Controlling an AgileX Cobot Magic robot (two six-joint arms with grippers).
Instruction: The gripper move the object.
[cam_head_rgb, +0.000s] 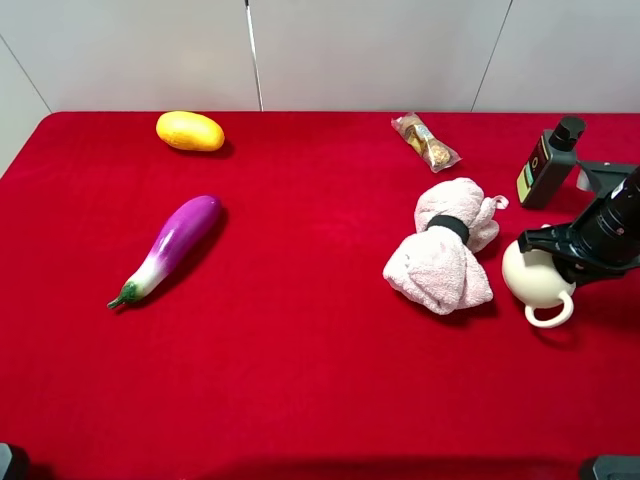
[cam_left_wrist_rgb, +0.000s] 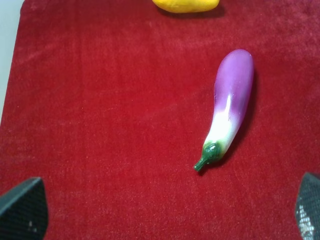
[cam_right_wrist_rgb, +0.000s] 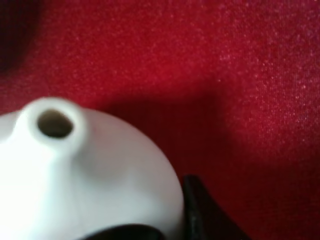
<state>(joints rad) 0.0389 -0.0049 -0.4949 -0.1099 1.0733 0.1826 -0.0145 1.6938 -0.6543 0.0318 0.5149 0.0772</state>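
The cream-white pitcher (cam_head_rgb: 533, 280) stands on the red cloth at the right, its looped handle toward the front. It fills the lower left of the right wrist view (cam_right_wrist_rgb: 90, 175), spout up-left. My right gripper (cam_head_rgb: 556, 252) reaches in from the right over the pitcher's top. One black finger (cam_right_wrist_rgb: 200, 212) presses against its side, so it appears shut on the pitcher. My left gripper (cam_left_wrist_rgb: 165, 215) is open and empty above the cloth at the front left, well short of the eggplant.
A pink rolled towel (cam_head_rgb: 445, 250) lies just left of the pitcher. A black bottle (cam_head_rgb: 548, 165) and a wrapped snack (cam_head_rgb: 427, 141) are behind. A purple eggplant (cam_head_rgb: 170, 248) (cam_left_wrist_rgb: 227, 105) and a yellow fruit (cam_head_rgb: 190, 131) (cam_left_wrist_rgb: 185, 5) lie at the left.
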